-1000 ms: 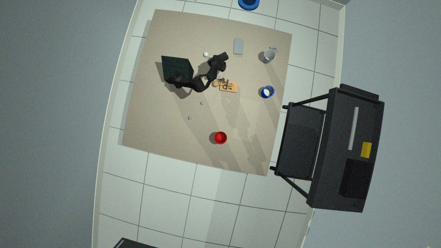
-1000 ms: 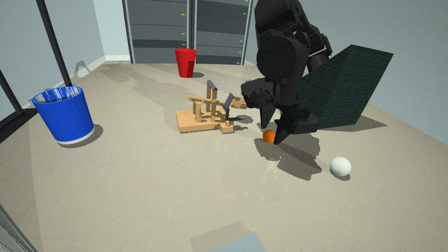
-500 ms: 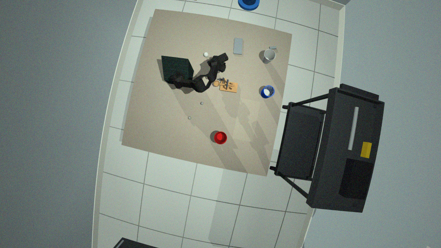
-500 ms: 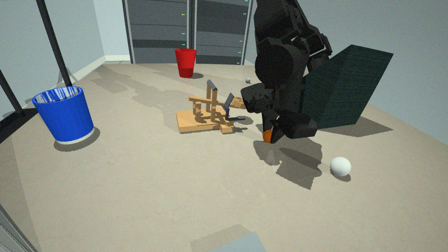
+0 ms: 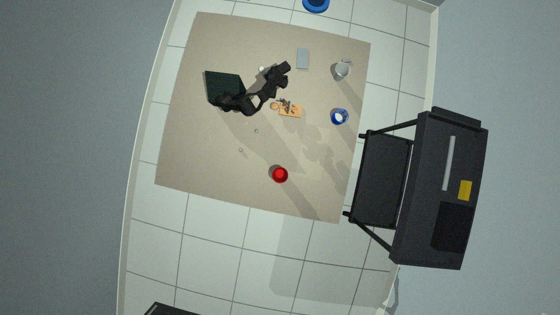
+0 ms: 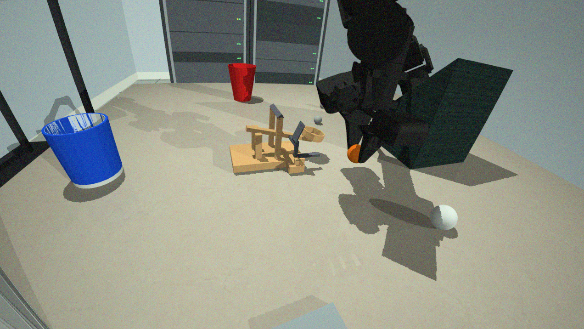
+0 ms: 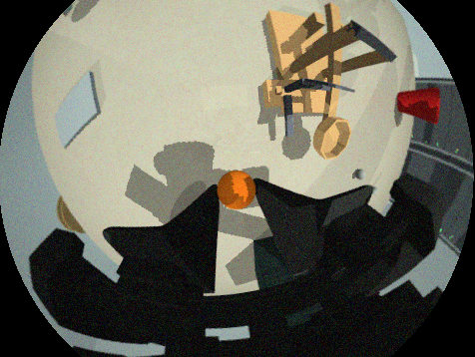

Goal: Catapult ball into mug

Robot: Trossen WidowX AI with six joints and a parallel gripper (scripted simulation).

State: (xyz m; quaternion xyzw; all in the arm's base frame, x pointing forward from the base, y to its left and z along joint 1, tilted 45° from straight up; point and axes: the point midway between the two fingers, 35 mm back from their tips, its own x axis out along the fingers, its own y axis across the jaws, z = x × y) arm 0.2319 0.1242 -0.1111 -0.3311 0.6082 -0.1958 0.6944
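My gripper is shut on the orange ball and holds it at the fingertips above the surface, beside the catapult's cup end. The wooden catapult stands upright, its cup empty. Its throwing arm slopes slightly down toward the cup, and dark grey parts stand near it. The blue mug stands upright beyond the catapult's far end from the cup. In the top view the ball and fingertips are hidden under the arm.
A red cup, a white cup, a white ball and a grey slab stand or lie around. Small grey balls lie near the catapult. A dark green block is by the arm's base.
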